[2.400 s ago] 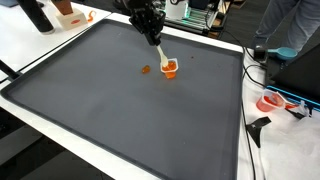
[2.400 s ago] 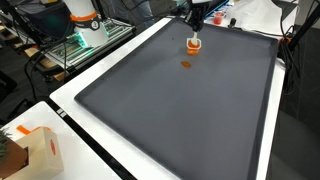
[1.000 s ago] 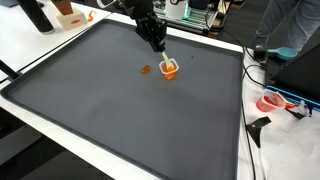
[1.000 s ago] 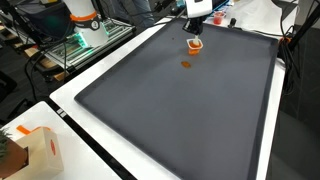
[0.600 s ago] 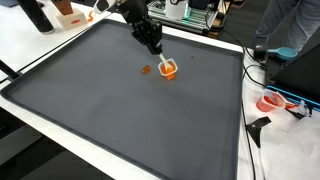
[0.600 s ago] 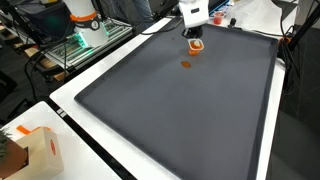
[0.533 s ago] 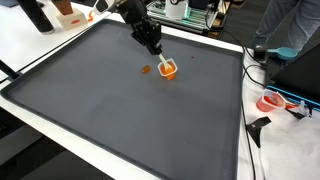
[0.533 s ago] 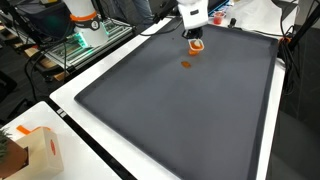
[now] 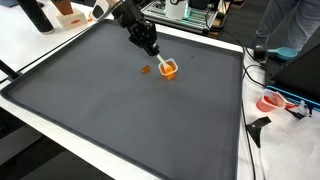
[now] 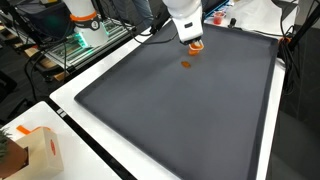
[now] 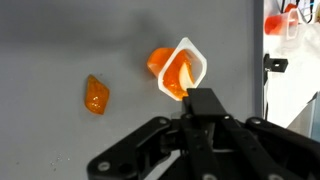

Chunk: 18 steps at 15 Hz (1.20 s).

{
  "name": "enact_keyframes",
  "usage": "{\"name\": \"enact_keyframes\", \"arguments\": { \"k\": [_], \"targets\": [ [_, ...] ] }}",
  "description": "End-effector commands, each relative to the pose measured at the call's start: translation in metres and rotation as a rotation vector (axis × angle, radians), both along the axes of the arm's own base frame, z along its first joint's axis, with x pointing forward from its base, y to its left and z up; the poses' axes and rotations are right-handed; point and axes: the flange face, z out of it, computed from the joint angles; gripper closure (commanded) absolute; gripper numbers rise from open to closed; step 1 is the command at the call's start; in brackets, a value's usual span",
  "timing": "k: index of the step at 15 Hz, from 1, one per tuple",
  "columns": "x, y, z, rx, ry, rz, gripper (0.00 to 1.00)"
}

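A small white cup (image 9: 169, 68) with orange contents sits on the dark grey mat (image 9: 120, 115) near its far edge. It also shows in the wrist view (image 11: 180, 70). A loose orange piece (image 9: 146, 70) lies on the mat just beside the cup (image 11: 96, 94). My gripper (image 9: 151, 47) hangs tilted above the cup, shut on a thin white stick (image 9: 160, 57) that slants down into the cup. In the wrist view the gripper (image 11: 203, 100) has its jaws together right at the cup's rim. In an exterior view the gripper's body (image 10: 190, 38) hides part of the cup (image 10: 197, 45).
The mat (image 10: 180, 110) lies on a white table. A cardboard box (image 10: 35, 150) stands at one corner. A red and white item (image 9: 272, 101) and cables (image 9: 258, 130) lie off the mat's side. A person (image 9: 290, 25) stands behind.
The arm has come down and tilted more, with the stick's tip still in the cup. The wrist now covers part of the cup in an exterior view. The cup has tilted a little; the orange piece has not moved.
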Motion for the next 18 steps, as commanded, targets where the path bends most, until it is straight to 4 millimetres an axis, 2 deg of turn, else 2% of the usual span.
{"name": "enact_keyframes", "arguments": {
  "k": [1,9,14,18],
  "targets": [
    [-0.006,-0.014,-0.010,0.074,0.009,0.016,0.97],
    [-0.009,-0.036,-0.027,0.203,-0.029,0.047,0.97],
    [-0.008,-0.038,-0.037,0.203,-0.049,0.051,0.97],
    [-0.006,-0.039,-0.037,0.194,-0.066,0.045,0.97]
  ]
}}
